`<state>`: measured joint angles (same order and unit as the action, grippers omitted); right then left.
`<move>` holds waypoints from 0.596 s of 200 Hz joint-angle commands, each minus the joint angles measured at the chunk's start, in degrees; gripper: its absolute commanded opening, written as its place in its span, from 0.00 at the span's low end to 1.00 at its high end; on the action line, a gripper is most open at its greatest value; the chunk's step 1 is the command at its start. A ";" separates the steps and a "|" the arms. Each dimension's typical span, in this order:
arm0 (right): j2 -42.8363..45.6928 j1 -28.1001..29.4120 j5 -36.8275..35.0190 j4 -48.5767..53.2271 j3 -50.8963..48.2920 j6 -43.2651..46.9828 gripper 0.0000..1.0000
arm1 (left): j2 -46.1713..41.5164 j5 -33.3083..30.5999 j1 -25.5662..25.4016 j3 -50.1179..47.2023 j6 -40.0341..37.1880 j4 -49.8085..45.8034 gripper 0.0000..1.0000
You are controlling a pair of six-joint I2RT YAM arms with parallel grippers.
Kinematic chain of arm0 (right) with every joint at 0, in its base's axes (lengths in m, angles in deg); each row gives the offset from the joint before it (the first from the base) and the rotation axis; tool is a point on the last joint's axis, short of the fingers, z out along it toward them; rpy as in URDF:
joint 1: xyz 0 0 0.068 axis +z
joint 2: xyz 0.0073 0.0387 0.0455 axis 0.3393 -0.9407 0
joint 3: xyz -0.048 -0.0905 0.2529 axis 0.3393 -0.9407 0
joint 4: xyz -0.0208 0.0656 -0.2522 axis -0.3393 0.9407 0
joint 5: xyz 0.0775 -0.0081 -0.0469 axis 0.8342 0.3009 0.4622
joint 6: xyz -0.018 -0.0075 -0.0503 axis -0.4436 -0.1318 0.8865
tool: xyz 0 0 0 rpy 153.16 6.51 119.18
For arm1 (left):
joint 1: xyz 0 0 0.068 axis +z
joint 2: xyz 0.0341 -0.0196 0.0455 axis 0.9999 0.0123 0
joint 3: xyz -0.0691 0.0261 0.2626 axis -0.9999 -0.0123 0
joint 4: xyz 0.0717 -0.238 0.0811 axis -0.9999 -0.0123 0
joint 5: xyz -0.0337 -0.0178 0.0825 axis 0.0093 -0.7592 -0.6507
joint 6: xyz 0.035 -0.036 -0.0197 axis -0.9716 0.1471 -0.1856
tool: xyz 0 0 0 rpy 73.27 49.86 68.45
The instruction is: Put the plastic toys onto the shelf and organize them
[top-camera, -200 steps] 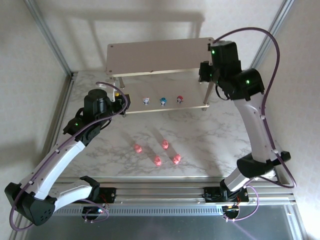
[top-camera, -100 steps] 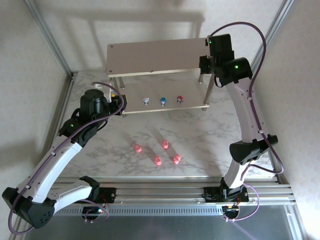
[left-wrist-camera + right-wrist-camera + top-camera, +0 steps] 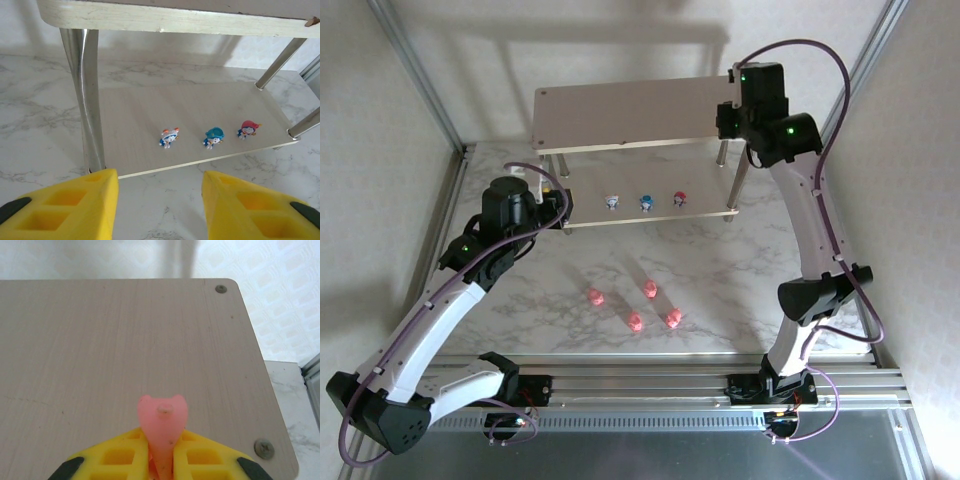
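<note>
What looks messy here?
Four pink toys sit scattered on the marble table, off the shelf, in no neat line. The three coloured figurines on its lower board stand in a tidy row. The right claw holds a fifth pink toy above the top board.

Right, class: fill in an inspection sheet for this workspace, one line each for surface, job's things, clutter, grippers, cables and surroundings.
Surface: white marbled table, with a metal rail along its near edge.
Job's things: two-tier shelf; whitish-blue toy, blue toy and red toy in a row on its lower board; four pink toys loose on the table; fifth pink toy in the right gripper.
Clutter: nothing seen.
Grippers: left gripper open, holding nothing, facing the lower board; right gripper shut on the fifth pink toy, over the top board.
Cables: a purple cable loops over each arm.
Surroundings: pale patterned walls, metal frame posts.
</note>
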<state>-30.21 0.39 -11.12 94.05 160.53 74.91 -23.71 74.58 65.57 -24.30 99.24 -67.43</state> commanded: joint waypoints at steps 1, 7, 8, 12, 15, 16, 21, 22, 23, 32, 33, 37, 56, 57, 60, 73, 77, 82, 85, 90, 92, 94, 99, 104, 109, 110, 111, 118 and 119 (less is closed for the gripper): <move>-1.91 -0.24 1.38 -1.14 0.85 0.74 0.16 | -0.04 -0.65 0.75 1.26 -0.19 -0.18 0.48; -2.17 -0.25 1.52 -0.92 0.90 0.66 0.16 | 0.10 -0.59 0.83 1.33 -0.19 -0.24 0.48; -2.24 -0.26 1.50 -0.86 0.86 0.65 0.16 | 0.07 -0.62 0.81 1.29 -0.19 -0.21 0.48; -2.44 -0.28 1.63 -0.61 0.82 0.66 0.16 | 0.15 -0.60 0.79 1.27 -0.19 -0.21 0.48; -2.61 -0.20 1.68 -0.53 0.81 0.63 0.16 | 0.14 -0.57 0.86 1.26 -0.19 -0.20 0.48; -2.68 -0.19 1.71 -0.49 0.81 0.64 0.16 | 0.13 -0.61 0.87 1.26 -0.19 -0.19 0.48; -2.89 -0.27 1.86 -0.22 0.81 0.58 0.16 | 0.24 -0.57 0.86 1.26 -0.19 -0.24 0.48; -2.91 -0.27 1.89 -0.16 0.81 0.57 0.16 | 0.23 -0.57 0.87 1.26 -0.19 -0.25 0.48; -2.92 -0.28 1.95 -0.09 0.81 0.57 0.16 | 0.23 -0.57 0.87 1.21 -0.23 -0.26 0.48; -3.32 -0.27 1.99 0.26 0.81 0.49 0.17 | 0.22 -0.57 0.96 1.23 -0.19 -0.30 0.48; -3.34 -0.27 2.00 0.30 0.81 0.48 0.17 | 0.22 -0.57 0.96 1.20 -0.19 -0.33 0.48; -3.50 -0.28 1.96 0.45 0.75 0.47 0.17 | 0.22 -0.57 0.96 1.17 -0.19 -0.30 0.48; -4.09 -0.32 1.92 0.51 0.42 0.31 0.21 | 0.31 -0.48 1.14 1.24 -0.28 -0.32 0.48; -4.08 -0.34 1.92 0.51 0.40 0.30 0.22 | 0.31 -0.48 1.14 1.25 -0.28 -0.29 0.48; -4.21 -0.36 1.84 0.51 0.38 0.26 0.22 | 0.31 -0.44 1.14 1.25 -0.32 -0.35 0.48; -4.73 -0.45 1.93 0.51 0.37 0.12 0.27 | 0.40 -0.44 1.23 1.33 -0.37 -0.32 0.48; -4.84 -0.45 2.00 0.45 0.37 0.05 0.29 | 0.46 -0.45 1.23 1.34 -0.39 -0.29 0.48; -5.13 -0.44 2.01 0.39 0.44 -0.03 0.31 | 0.50 -0.41 1.28 1.34 -0.37 -0.34 0.48; -5.30 -0.52 1.99 0.38 0.46 -0.05 0.32 | 0.49 -0.40 1.31 1.30 -0.37 -0.34 0.48; -5.55 -0.50 2.07 0.47 0.52 -0.13 0.33 | 0.49 -0.42 1.31 1.26 -0.38 -0.35 0.48; -5.70 -0.53 2.05 0.46 0.54 -0.14 0.33 | 0.49 -0.46 1.31 1.26 -0.37 -0.38 0.48; -5.75 -0.54 2.08 0.50 0.61 -0.14 0.34 | 0.48 -0.41 1.31 1.26 -0.37 -0.36 0.48; -6.02 -0.63 2.07 0.51 0.68 -0.27 0.34 | 0.56 -0.48 1.38 1.26 -0.37 -0.36 0.48; -6.16 -0.61 2.09 0.46 0.72 -0.31 0.34 | 0.57 -0.48 1.40 1.26 -0.41 -0.50 0.48; -6.34 -0.71 2.14 0.40 0.72 -0.40 0.34 | 0.58 -0.48 1.40 1.26 -0.41 -0.46 0.48; -6.39 -0.71 2.16 0.41 0.68 -0.40 0.34 | 0.58 -0.48 1.40 1.26 -0.39 -0.45 0.48; -6.42 -0.76 2.17 0.38 0.70 -0.45 0.34 | 0.58 -0.48 1.45 1.26 -0.38 -0.49 0.48; -6.62 -0.80 2.30 0.25 0.72 -0.58 0.34 | 0.57 -0.49 1.49 1.26 -0.37 -0.58 0.48; -6.62 -0.85 2.33 0.21 0.72 -0.58 0.34 | 0.57 -0.48 1.49 1.26 -0.37 -0.60 0.48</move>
<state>-34.62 0.22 -10.18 91.62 160.70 74.93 -23.23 74.55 66.27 -24.30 99.24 -67.45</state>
